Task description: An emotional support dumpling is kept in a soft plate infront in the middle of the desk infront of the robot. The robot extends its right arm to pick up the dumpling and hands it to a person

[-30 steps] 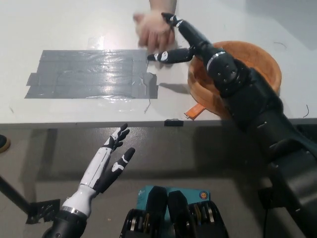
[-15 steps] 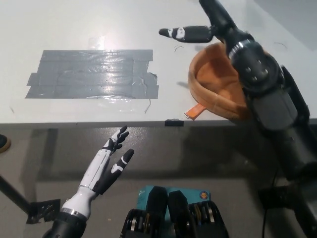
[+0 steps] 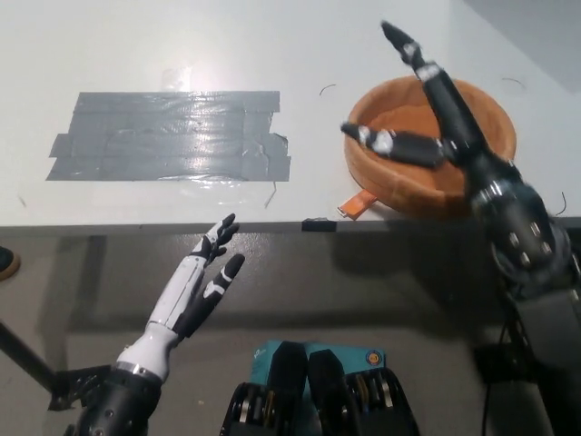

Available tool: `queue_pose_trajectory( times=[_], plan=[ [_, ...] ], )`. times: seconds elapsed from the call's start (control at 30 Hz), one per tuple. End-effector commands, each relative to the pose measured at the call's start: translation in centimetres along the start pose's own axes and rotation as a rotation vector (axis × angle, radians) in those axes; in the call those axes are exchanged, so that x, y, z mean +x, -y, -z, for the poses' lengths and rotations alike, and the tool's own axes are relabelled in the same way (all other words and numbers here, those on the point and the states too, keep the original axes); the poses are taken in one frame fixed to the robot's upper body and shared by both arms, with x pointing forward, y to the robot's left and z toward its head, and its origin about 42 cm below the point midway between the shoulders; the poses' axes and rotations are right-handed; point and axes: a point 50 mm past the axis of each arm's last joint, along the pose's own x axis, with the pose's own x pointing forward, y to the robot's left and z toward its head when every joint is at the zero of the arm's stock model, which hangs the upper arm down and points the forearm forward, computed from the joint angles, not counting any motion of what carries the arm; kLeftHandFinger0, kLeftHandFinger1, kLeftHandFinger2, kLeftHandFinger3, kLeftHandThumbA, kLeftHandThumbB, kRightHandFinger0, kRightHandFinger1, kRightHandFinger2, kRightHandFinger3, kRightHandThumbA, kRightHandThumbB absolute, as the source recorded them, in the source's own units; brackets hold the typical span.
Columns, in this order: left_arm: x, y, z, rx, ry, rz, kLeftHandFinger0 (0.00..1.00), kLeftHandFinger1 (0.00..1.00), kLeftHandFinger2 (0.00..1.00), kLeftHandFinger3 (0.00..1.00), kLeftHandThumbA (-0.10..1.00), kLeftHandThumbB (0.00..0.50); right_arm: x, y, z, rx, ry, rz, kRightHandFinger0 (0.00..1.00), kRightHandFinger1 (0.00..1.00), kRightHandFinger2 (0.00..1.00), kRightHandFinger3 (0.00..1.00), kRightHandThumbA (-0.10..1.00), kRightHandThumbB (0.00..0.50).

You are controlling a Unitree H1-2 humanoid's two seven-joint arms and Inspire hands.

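Orange soft plate (image 3: 472,177), round and deep-rimmed, on white desk (image 3: 136,45); black right hand (image 3: 427,118) above it, fingers spread (holding nothing). White left hand (image 3: 201,282) open below desk edge; grey tape patch (image 3: 172,136), glossy.

The right hand (image 3: 434,118) covers part of the plate's (image 3: 390,195) hollow, so the floor beneath its fingers is hidden. Its arm runs off the bottom right edge. Below the left hand (image 3: 201,282), the forearm is cut by the bottom edge.
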Motion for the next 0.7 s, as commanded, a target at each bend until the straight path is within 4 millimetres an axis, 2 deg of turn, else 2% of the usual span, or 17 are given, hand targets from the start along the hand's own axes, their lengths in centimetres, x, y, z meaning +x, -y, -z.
queue_pose_trajectory(
  times=[0.0,0.17,0.27,0.3,0.33,0.37,0.4,0.47,0.5,0.6,0.67],
  plan=[
    [3.6,-3.3,-3.2,0.012,0.122,-0.080,1.00,1.00,1.00,1.00,0.96,0.061,-10.1,6.4,-14.4,0.079,0.521,0.093,1.00,1.00,1.00,1.00,0.86,0.451],
    [3.0,-2.9,-2.8,0.003,0.106,-0.077,1.00,1.00,1.00,1.00,0.95,0.066,-11.8,4.8,-11.1,0.129,0.422,0.046,1.00,1.00,1.00,1.00,0.86,0.455],
    [2.0,-2.7,-2.2,-0.001,0.088,-0.073,1.00,1.00,1.00,1.00,0.95,0.059,-12.9,3.4,-8.5,0.142,0.321,0.029,1.00,1.00,1.00,1.00,0.90,0.479],
    [1.8,-2.6,-2.1,0.003,0.084,-0.073,1.00,1.00,1.00,1.00,0.94,0.052,-13.1,2.9,-7.5,0.139,0.288,0.027,1.00,1.00,1.00,1.00,0.91,0.481],
    [1.4,-2.5,-2.0,0.001,0.078,-0.074,1.00,1.00,1.00,1.00,0.94,0.054,-13.4,2.3,-6.3,0.145,0.244,0.022,1.00,1.00,1.00,1.00,0.88,0.462],
    [1.2,-2.4,-1.9,-0.004,0.075,-0.075,1.00,1.00,1.00,1.00,0.93,0.052,-13.6,1.9,-5.6,0.147,0.217,0.019,1.00,1.00,1.00,1.00,0.90,0.478],
    [0.9,-2.3,-1.7,-0.011,0.066,-0.074,1.00,1.00,1.00,1.00,0.93,0.064,-13.8,1.1,-3.7,0.163,0.167,0.002,1.00,1.00,1.00,1.00,0.90,0.455],
    [0.6,-2.0,-1.4,-0.018,0.061,-0.074,1.00,1.00,1.00,1.00,0.93,0.065,-14.2,0.5,-2.2,0.166,0.116,-0.008,1.00,1.00,1.00,1.00,0.90,0.454],
    [0.5,-1.9,-1.3,-0.018,0.060,-0.073,1.00,1.00,1.00,1.00,0.93,0.065,-14.4,0.3,-1.8,0.168,0.107,-0.014,1.00,1.00,1.00,1.00,0.90,0.438],
    [-0.4,-1.4,-0.9,-0.034,0.041,-0.075,1.00,1.00,1.00,1.00,0.92,0.069,-15.2,-1.5,2.1,0.165,0.015,-0.049,1.00,1.00,1.00,1.00,0.91,0.398],
    [-0.7,-1.5,-0.8,-0.040,0.035,-0.073,1.00,1.00,1.00,1.00,0.91,0.065,-15.6,-2.3,3.5,0.184,-0.028,-0.058,1.00,1.00,1.00,1.00,0.90,0.404]
  ],
)
